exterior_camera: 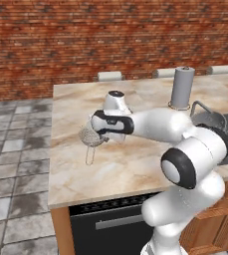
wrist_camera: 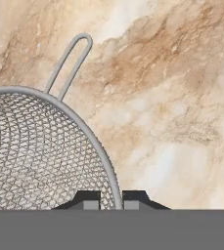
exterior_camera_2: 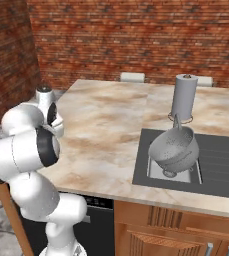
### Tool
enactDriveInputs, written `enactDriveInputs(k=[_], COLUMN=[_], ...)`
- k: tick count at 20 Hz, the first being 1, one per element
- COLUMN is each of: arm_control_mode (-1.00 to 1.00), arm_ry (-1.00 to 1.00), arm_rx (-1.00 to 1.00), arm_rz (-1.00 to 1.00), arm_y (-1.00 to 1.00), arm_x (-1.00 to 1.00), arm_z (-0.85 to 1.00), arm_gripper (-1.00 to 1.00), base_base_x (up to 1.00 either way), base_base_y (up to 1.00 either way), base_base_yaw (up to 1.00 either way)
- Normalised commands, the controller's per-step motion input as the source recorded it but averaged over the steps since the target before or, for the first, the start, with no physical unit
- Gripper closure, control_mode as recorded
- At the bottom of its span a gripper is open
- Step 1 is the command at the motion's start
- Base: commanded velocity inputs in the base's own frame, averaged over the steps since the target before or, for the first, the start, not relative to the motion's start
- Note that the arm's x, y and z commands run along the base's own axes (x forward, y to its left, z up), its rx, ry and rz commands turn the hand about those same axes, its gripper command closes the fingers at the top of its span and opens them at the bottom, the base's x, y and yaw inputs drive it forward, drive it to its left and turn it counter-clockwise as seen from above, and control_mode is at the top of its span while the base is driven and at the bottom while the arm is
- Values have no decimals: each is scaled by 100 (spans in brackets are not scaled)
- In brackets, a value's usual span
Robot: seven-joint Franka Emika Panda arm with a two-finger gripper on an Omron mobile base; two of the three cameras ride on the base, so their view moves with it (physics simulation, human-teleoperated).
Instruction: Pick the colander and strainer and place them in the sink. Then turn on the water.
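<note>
Gripper: our gripper (wrist_camera: 111,201) was clenched on the rim of the strainer (wrist_camera: 37,151); in the hand view the thin wire edge ran down between the two dark tips, one on the mesh side and one outside it.
Strainer: it sat on the marble counter (exterior_camera: 135,164), near the counter's left edge in the left base view, with our hand directly above it (exterior_camera: 93,135) and its long looped handle (wrist_camera: 69,61) lying flat on the stone, pointing away from the tips.
Colander: we saw it (exterior_camera_2: 173,149) already tilted in the small steel basin of the sink (exterior_camera_2: 221,165), just in front of the paper-towel roll (exterior_camera_2: 184,97).
Step in hand: we judged this to be the pick of the second item, with the grip made and the lift not yet begun.
Next move: we judged it called for a straight lift, then a long carry across the counter to the basin, setting the strainer beside or into the colander.
Water: we had yet to turn it on.
</note>
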Motion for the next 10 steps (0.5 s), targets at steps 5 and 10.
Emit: enactDriveInputs(k=[5, 10], arm_control_mode=[-100, -100], arm_ry=[0, 8], arm_rx=[2, 8], arm_rz=[-23, -34], arm_y=[-100, -100], arm_x=[-92, -34], arm_z=[29, 34], arm_gripper=[100, 100], base_base_x=[0, 0], base_base_y=[0, 0], base_base_yaw=[0, 0])
